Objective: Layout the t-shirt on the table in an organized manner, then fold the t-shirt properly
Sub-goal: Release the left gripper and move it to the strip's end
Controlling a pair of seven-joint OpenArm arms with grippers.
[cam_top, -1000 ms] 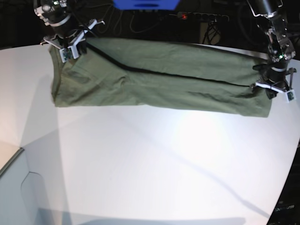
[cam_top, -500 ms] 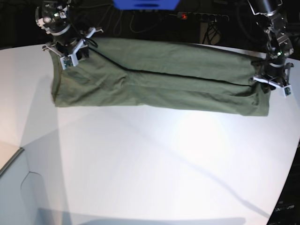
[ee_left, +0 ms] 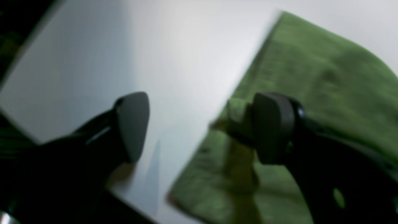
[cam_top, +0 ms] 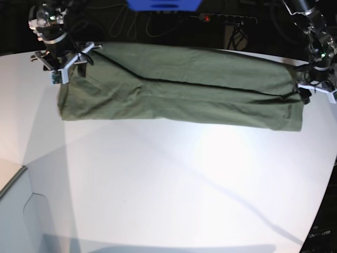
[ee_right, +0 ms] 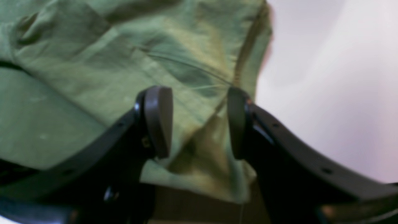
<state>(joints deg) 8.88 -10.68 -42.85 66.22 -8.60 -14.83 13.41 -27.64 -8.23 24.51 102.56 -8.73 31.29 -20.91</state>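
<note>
The blurry left pincer point(ee_left: 199, 127) and right pincer point(ee_right: 199, 121) gape over the folded green t-shirt point(cam_top: 179, 84) along the counter's point(cam_top: 168, 179) far edge.

**Bright glare, soft wrist views**

A broad glare patch whitens the desk point(cam_top: 221, 153) in the base view, crossed by long diagonal shadows; the background is dark. Both wrist views are blurred, the left heavily. The base view's edges bow.

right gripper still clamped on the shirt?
No. In the right wrist view the right gripper stands open, the t-shirt lying loose between its jaws.
</note>
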